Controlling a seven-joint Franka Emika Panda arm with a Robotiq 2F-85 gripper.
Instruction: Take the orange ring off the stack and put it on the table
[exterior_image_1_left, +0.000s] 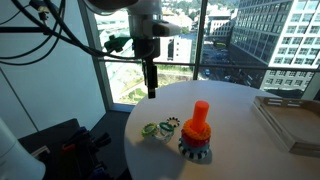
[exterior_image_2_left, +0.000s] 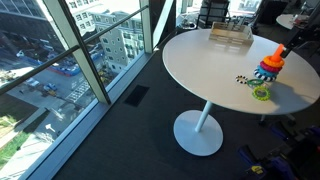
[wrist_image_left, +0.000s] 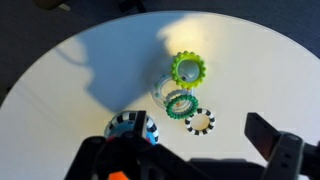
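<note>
Nothing of the task is done yet, as far as the frames show. The orange ring (exterior_image_1_left: 196, 129) sits at the top of the stack (exterior_image_1_left: 196, 148), well below the tip of the post. The stack stands on the white surface (exterior_image_1_left: 240, 100), toward its near edge in an exterior view.

The hand (exterior_image_1_left: 151, 90) hangs high above the left part of the surface, well apart from the stack and up to its left. In the wrist view its two fingers (wrist_image_left: 275, 150) stand wide apart with nothing between them, so it is open and empty.

Below the hand, left of the stack, lie the loose rings, among them a green ring (exterior_image_1_left: 150, 130) and a multicoloured ring (exterior_image_1_left: 169, 125). The wrist view shows these in the middle of the picture, while the base of the stack appears only at the lower left, beside one finger. I judge from this that the hand is lined up over the loose rings, not over the post.

What is left is the whole job:
- bring the hand across over the stack
- come down around the orange ring
- close on it
- lift it clear of the post
- set it on a bare part of the surface

There is free room for that between the stack and the grey tray (exterior_image_1_left: 290, 125) at the far right
</note>
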